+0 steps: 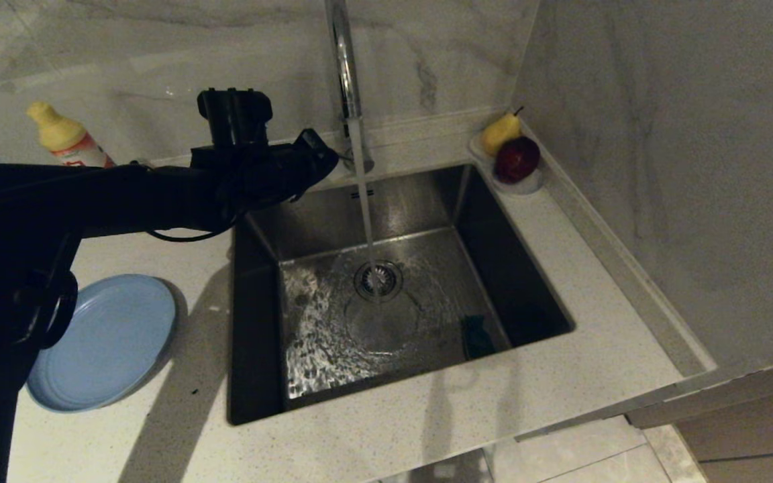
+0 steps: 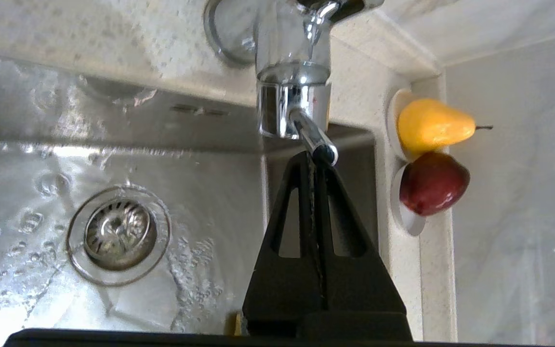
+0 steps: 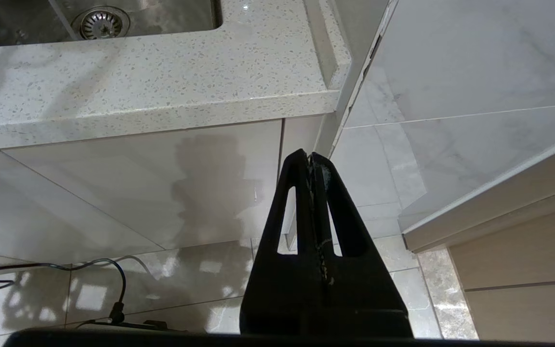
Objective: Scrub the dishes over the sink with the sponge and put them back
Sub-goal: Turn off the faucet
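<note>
Left gripper (image 2: 312, 161), fingers pressed together and holding nothing, reaches over the sink's back left corner with its tips at the tap lever (image 2: 313, 142). Right gripper (image 3: 312, 161), likewise closed and empty, hangs above counter height, out in front of the counter edge, over the floor tiles (image 3: 210, 274) beside the cabinet front (image 3: 138, 183).

Speckled white countertop (image 1: 561, 322) surrounds the stainless steel sink (image 1: 252, 322) on all sides; a broad bare strip lies along its near and right edges, bounded at the right by a raised lip and the marble wall (image 1: 661, 134). Water runs from the chrome tap (image 1: 343, 60) onto the drain strainer (image 1: 378, 280), spreading across the basin floor. A pale blue plate (image 1: 111, 342) rests on the counter left of the sink, partly under the left arm. A dark shape at the basin's near right wall is possibly the sponge (image 1: 477, 335), scouring side up. A yellow-capped bottle (image 1: 64, 137) stands at the back left. A small fruit dish (image 1: 527, 184) in the back right corner holds a red apple (image 1: 517, 159) and yellow pear (image 1: 499, 131), touching.
</note>
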### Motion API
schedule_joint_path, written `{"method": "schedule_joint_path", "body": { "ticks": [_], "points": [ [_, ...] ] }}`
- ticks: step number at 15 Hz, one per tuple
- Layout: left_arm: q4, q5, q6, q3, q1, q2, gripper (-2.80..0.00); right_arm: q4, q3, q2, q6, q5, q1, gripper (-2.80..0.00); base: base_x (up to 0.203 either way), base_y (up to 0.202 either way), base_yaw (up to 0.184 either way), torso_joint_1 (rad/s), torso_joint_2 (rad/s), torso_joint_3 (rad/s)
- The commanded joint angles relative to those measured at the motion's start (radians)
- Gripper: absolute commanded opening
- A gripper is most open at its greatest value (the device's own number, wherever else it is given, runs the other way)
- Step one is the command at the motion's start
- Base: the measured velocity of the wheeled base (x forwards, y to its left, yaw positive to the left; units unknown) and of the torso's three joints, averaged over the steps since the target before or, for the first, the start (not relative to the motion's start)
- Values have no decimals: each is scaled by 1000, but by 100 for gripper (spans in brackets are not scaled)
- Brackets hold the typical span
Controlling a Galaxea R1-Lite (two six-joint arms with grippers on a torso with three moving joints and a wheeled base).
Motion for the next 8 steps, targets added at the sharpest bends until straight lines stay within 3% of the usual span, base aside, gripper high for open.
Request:
{"method": "schedule_joint_path", "body": {
  "ticks": [1, 8],
  "points": [
    [-41, 5, -5, 0, 0, 12, -280, 0, 0, -2, -1, 1, 0, -280, 0, 0, 0, 0, 0, 0],
    [-87, 56, -2, 0, 9, 30, -280, 0, 0, -2, -1, 1, 0, -280, 0, 0, 0, 0, 0, 0]
  ]
}}
